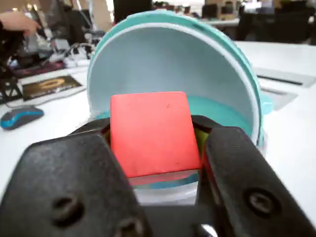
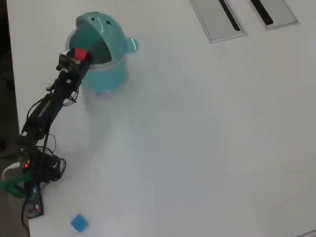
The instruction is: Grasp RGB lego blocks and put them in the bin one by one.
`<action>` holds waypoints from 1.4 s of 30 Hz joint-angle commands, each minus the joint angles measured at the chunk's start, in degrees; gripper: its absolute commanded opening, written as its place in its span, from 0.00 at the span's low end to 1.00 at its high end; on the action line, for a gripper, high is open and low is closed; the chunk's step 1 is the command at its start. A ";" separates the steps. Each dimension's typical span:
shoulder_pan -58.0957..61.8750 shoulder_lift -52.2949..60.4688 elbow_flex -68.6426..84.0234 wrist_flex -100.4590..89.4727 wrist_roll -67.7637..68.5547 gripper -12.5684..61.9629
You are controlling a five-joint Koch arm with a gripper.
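Tool (image 2: 79, 55) with red block (image 2: 80, 53) over teal bin (image 2: 111, 74) mouth; blue block (image 2: 79, 222) apart

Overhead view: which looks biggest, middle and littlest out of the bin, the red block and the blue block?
1. Bin, by far the biggest.
2 and 3. Blue block and red block look about the same; the tool hides part of the red one.

Red cube (image 1: 150, 132) above teal bin (image 2: 111, 74) (blue cube (image 2: 79, 222) apart)
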 commanded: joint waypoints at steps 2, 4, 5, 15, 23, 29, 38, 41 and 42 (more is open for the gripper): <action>-1.32 -2.02 -9.49 -1.76 -1.14 0.31; -1.49 -4.57 -12.57 -1.67 -1.14 0.30; -1.49 -5.63 -13.62 -1.67 -1.14 0.31; -2.46 -14.41 -23.29 -1.05 -1.41 0.31; -4.04 -17.14 -25.84 -0.97 -13.97 0.49; -3.43 -16.17 -25.40 -1.14 -16.79 0.66; -3.08 -9.40 -18.72 -1.23 -17.23 0.62; -2.90 -5.19 -13.36 -2.37 -19.42 0.61; -2.81 -3.60 -11.51 -2.72 -19.60 0.61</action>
